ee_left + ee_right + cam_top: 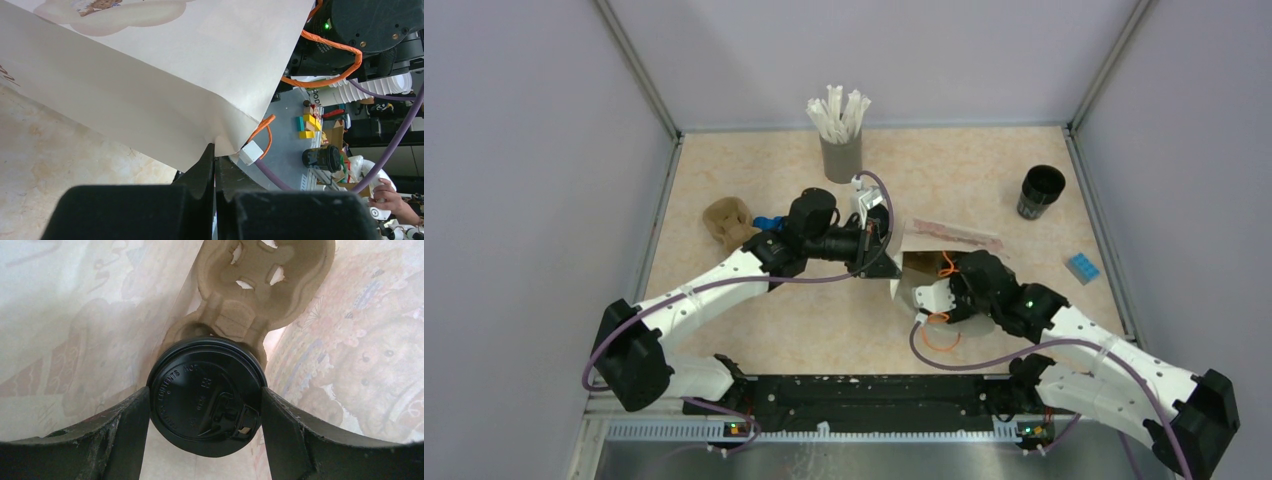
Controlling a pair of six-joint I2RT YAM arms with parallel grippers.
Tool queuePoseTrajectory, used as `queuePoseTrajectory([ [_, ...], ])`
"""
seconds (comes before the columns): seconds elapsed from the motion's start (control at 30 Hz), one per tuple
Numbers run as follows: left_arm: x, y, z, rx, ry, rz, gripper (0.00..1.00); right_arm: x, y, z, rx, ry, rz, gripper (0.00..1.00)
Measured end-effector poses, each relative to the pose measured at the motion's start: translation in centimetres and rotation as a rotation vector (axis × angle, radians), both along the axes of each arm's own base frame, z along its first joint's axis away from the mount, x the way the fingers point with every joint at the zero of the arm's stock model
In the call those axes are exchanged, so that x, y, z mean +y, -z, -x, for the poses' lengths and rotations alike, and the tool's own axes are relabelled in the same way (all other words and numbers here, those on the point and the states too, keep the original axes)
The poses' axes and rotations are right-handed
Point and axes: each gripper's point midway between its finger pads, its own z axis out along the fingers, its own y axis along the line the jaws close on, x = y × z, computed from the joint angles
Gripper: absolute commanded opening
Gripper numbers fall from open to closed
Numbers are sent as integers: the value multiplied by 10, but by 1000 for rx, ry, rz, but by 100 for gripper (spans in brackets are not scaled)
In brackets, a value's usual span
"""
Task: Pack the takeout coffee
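Nearest the bases, we see the right gripper reaching into the mouth of the bag, which stands upright mid-table. Its two fingers press against opposite sides of a round black lid, clamping it. The lid sits over one pocket of a brown pulp carrier lying inside the bag, with printed paper walls all around. We cannot tell what is beneath the lid, since it hides everything under it.

Just beyond, the left gripper has its fingers pinched together on the thin top edge of the bag, holding it open.

Farther right, a small blue block rests near the table's right edge. A pink strip shows on the bag's back panel. To the left, a crumpled brown lump sits beside the left arm, with something blue touching it.

Farther still, the cup stands upright and uncovered at the far right, well apart from the bag and both grippers. At the back centre, the grey holder stands full of white straws.
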Motion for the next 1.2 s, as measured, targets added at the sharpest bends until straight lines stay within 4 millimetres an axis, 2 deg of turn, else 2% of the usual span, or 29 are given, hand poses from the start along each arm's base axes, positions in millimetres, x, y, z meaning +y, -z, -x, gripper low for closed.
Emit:
queuePoseTrajectory([
  [0.33,0,0,0,1,0,-1,0,-10,4,-10,-15,60,-35,66],
  [0.93,-2,3,0,32,-6,-4,0,-12,8,-15,-32,69,-53,67],
  [1.2,-4,3,-1,47,-8,2,0,-12,7,-15,-29,67,-55,78],
])
